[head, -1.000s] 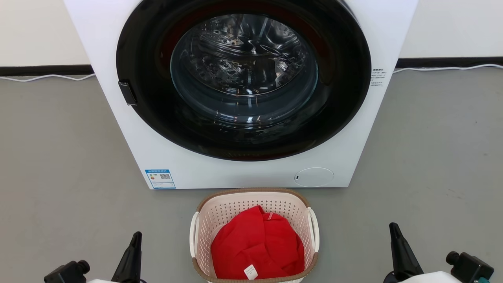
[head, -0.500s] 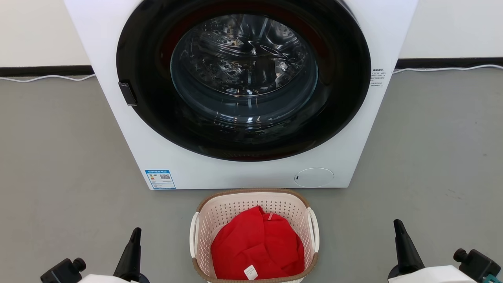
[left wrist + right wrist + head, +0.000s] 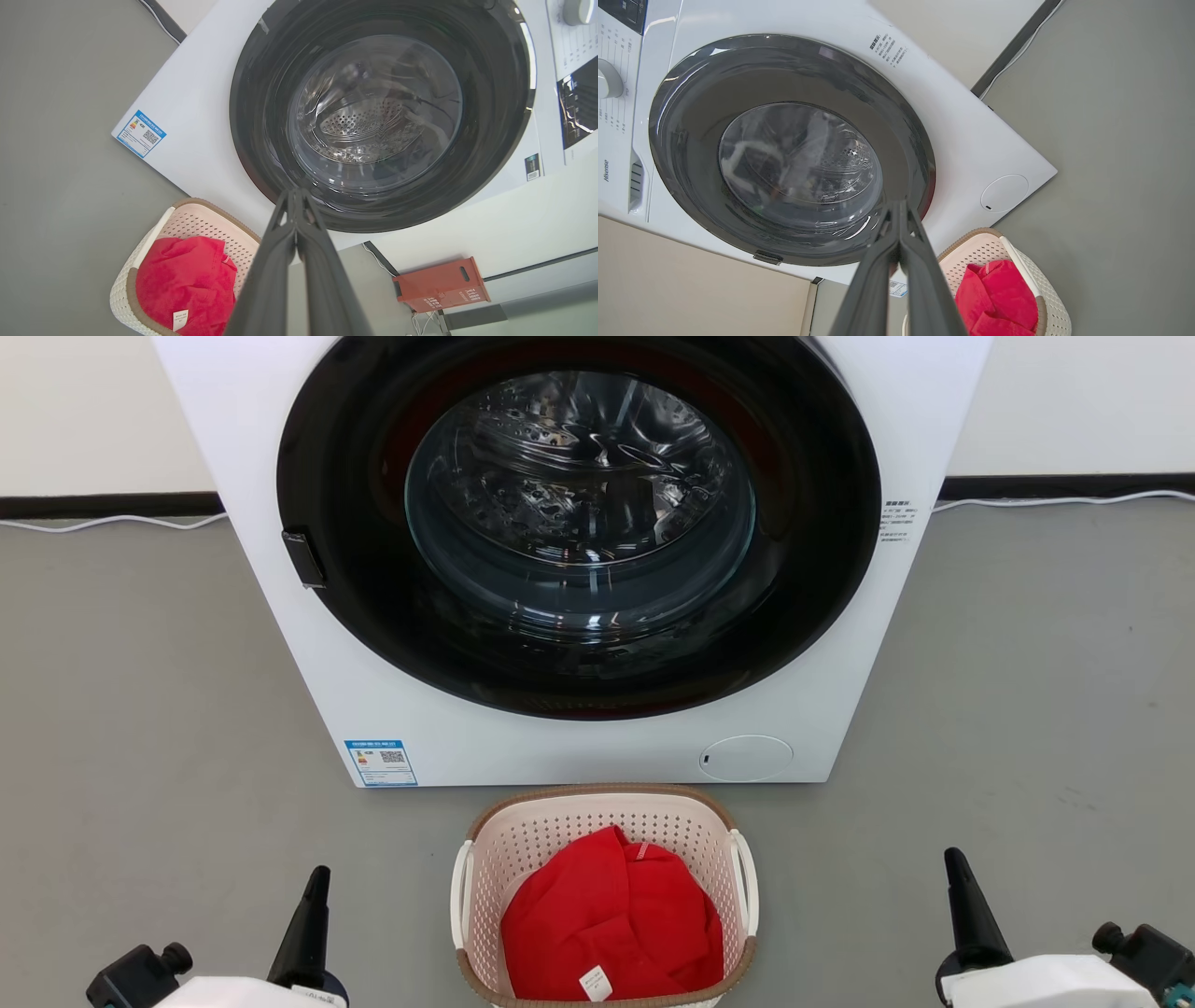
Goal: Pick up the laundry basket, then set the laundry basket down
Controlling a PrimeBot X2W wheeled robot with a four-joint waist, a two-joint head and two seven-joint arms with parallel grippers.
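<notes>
Head view: the laundry basket, holding a red garment, is sitting on the floor before the washing machine, between the left gripper and right gripper, touching neither. Left wrist view: its fingers are pressing together. Right wrist view: its fingers are also pressing together.

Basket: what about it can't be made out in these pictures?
Basket near end: cut off by head view's bottom edge.
Its floor: hidden under the red cloth.
Cloth's tag: print too small, head view.
One corner, left wrist view: behind the left hand.
</notes>
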